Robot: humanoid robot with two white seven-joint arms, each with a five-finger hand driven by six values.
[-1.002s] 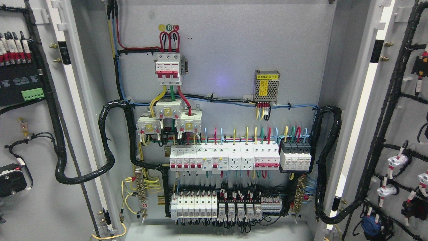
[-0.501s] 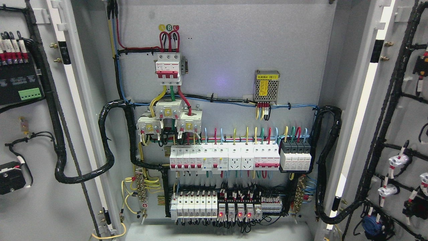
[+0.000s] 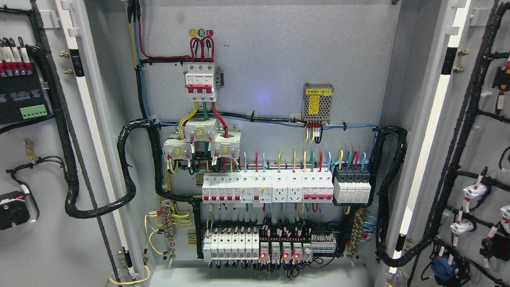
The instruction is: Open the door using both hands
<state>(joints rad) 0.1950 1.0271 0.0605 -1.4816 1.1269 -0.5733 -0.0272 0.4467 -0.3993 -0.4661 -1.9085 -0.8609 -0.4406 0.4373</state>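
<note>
Two doors swung wide: left door, right door; cabinet interior exposed between. My hands out of view, state unknown.

— Left door?
— Grey, swung fully open at the picture's left, inner face showing, black cable harness fixed to it.
— Right door?
— Grey, likewise open at the right, wired inside.

Single view, from the robot's head, facing straight into the open cabinet at close range, level with the back panel. Left door and right door run off the frame edges. No fingers in frame to serve as reference
</note>
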